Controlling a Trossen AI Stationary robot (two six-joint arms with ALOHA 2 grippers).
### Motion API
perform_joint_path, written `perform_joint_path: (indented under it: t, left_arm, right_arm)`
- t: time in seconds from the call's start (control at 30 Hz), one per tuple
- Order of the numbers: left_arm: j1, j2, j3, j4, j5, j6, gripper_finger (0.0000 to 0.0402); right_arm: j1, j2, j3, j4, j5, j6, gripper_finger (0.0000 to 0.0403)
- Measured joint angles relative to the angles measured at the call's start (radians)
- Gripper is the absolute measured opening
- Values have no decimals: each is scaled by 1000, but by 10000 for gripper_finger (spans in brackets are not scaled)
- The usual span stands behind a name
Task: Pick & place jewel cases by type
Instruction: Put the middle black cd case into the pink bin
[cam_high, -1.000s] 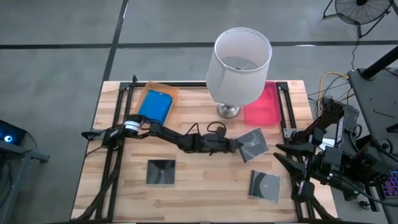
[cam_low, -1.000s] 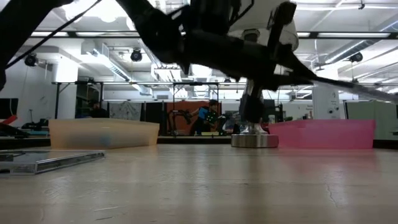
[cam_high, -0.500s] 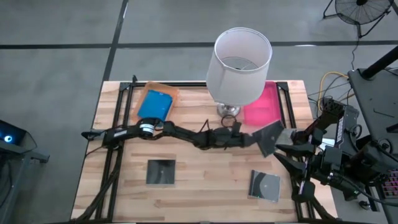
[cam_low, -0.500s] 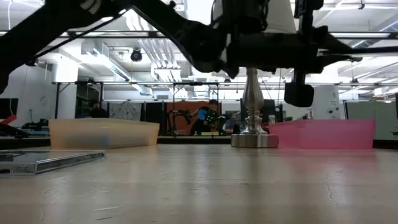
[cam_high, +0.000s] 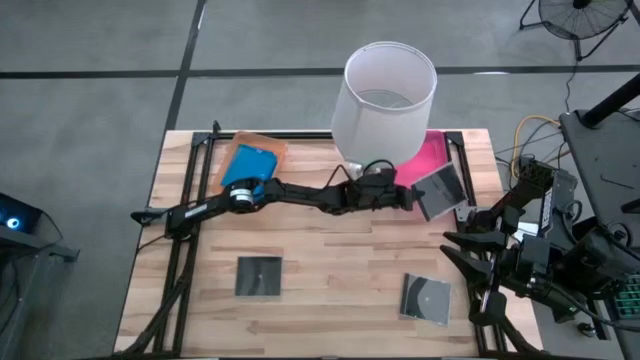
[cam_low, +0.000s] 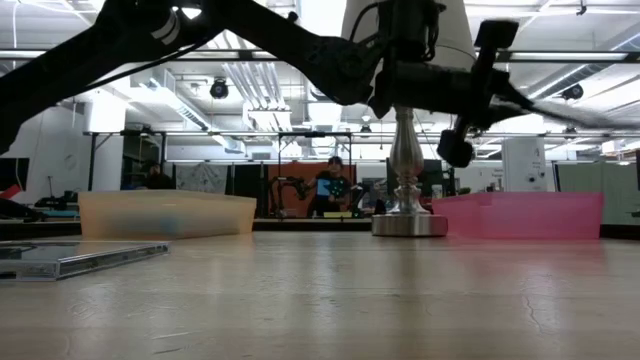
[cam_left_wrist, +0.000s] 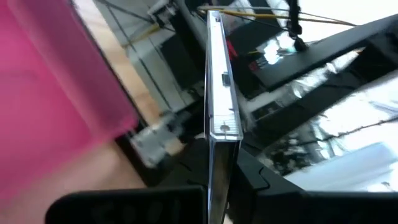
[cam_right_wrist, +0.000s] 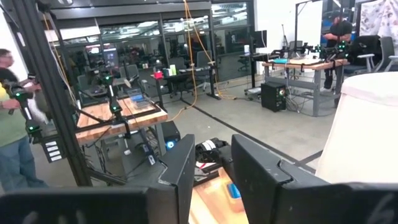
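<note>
Above the near edge of the pink tray (cam_high: 425, 165), the grey jewel case (cam_high: 440, 190) was held in the air by the left gripper (cam_high: 405, 197), whose fingers were closed on one edge of it, so that most of the case stood out beyond them. Seen from the left wrist, the jewel case (cam_left_wrist: 221, 112) appeared edge-on, very thin, with a clear rim, and it sat straight between the two dark fingers. Such a case was probably light and stiff, but the hard plastic looked smooth and could slip or crack under strong pressure; a grip across the flat faces near one edge, as shown, seemed the safest place to hold it. Two more grey cases lay flat on the wooden table (cam_high: 330, 265), one (cam_high: 259, 276) toward the left front and one (cam_high: 425, 297) toward the right front, well apart from each other. A blue case (cam_high: 249, 167) rested inside the translucent orange tray (cam_high: 268, 143) at the back left. Between the two trays stood a lamp with a white shade (cam_high: 388, 95), very near to the left arm. Above the right side of the table, the right gripper (cam_high: 470, 240) waited with its fingers somewhat apart and holding nothing.
</note>
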Motion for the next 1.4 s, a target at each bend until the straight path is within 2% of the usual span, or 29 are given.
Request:
perform_joint_path:
  t: [0.27,0.47,0.73,1.03,1.17,1.27,1.4]
  left_arm:
    - [22,0,-2,-1,2,34,1]
    - [16,0,-2,-1,39,37,5]
    - [-38,0,-5,-25,68,34,2]
    - [-108,-8,-5,-88,166,91,2]
    - [-129,-58,-5,-191,200,173,2]
    - [-137,-121,-6,-343,192,292,2]
    - [-137,-213,-53,-452,171,403,2]
  right_arm:
    - [0,0,0,0,0,0,91]
    - [0,0,0,0,0,-5,97]
    - [0,0,0,0,0,-19,91]
    - [0,0,0,0,2,-15,80]
    - [5,0,0,0,5,-11,77]
    - [18,0,0,2,27,-18,78]
    - [51,0,0,2,55,-23,77]
